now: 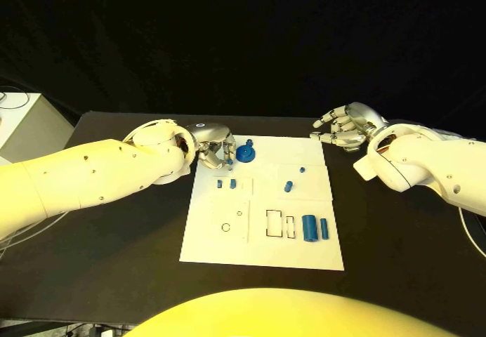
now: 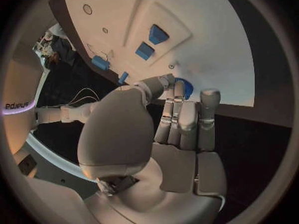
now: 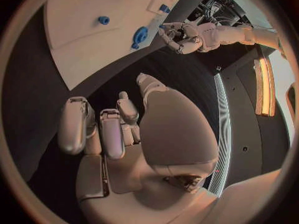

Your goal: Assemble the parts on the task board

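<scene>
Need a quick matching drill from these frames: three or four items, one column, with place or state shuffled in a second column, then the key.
Items
1. Left robot hand
2. Right robot hand
3. Two blue cylinder parts
4. White task board

Places or states
A. Lying side by side near the board's right edge
B. Off the board, past its far right corner, holding nothing
C. Lying flat mid-table
D. At the round blue gear-like part, far left corner

Pairs: 1-D, 2-B, 3-A, 4-C
</scene>
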Motion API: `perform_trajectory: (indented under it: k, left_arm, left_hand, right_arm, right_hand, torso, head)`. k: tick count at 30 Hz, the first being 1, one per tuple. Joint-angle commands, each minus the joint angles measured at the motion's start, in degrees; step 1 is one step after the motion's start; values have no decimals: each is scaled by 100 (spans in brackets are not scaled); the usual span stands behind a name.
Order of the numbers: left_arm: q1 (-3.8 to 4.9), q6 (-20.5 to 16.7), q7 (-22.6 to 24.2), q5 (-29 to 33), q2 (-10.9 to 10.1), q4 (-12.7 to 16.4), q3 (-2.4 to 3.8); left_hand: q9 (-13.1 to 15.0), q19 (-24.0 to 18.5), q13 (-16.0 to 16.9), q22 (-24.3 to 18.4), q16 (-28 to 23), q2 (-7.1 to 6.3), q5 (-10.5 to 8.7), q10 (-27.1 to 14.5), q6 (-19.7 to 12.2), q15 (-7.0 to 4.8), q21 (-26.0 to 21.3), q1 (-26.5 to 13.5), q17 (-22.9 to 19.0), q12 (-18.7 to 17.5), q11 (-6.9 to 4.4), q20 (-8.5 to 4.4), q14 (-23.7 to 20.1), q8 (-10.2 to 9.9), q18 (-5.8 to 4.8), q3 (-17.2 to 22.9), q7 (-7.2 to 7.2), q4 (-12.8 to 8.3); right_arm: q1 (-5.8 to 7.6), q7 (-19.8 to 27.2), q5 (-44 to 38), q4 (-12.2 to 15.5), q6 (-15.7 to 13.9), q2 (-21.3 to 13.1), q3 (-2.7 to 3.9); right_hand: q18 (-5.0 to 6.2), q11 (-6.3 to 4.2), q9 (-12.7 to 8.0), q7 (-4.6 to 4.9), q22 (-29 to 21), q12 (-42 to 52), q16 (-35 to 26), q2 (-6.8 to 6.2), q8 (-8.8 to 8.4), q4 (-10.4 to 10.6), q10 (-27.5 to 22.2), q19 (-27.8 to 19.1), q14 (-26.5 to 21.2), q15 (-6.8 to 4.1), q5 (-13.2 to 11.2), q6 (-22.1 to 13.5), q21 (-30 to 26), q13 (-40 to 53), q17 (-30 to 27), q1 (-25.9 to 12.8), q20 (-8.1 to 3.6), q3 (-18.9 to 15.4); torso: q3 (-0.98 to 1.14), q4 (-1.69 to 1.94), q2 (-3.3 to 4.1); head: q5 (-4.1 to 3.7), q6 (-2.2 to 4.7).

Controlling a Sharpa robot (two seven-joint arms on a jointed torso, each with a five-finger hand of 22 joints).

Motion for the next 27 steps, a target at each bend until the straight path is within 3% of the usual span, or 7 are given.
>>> perform_trajectory:
  k: [1,27]
  left_arm:
    - [-10,145,-28,-55,7,0,-2]
    - [-33,324,-28,-33,-4,31,-23]
  left_hand:
    - [111,22,-9,-5,13,-8,21,35,20,6,1,-41,-5,-37,-6,-9,36,0,-62,3,-3,-22]
    - [117,-5,-12,-29,1,-10,15,52,40,6,-23,-51,-35,-69,-7,-8,19,-8,-56,0,-6,-26]
  right_arm:
    - [-4,58,-21,7,69,-2,1]
    - [-4,51,-21,19,71,-12,1]
  right_hand:
    - [60,-17,-10,2,306,20,2,20,17,-4,25,-6,306,11,35,-6,-14,2,565,-2,-1,30]
    - [60,-17,-10,2,306,20,2,20,17,-4,25,-6,306,11,35,-6,-14,2,565,-2,-1,30]
  torso:
    - [4,-5,0]
    - [6,-6,4]
  head:
    - [-1,0]
    - [0,0]
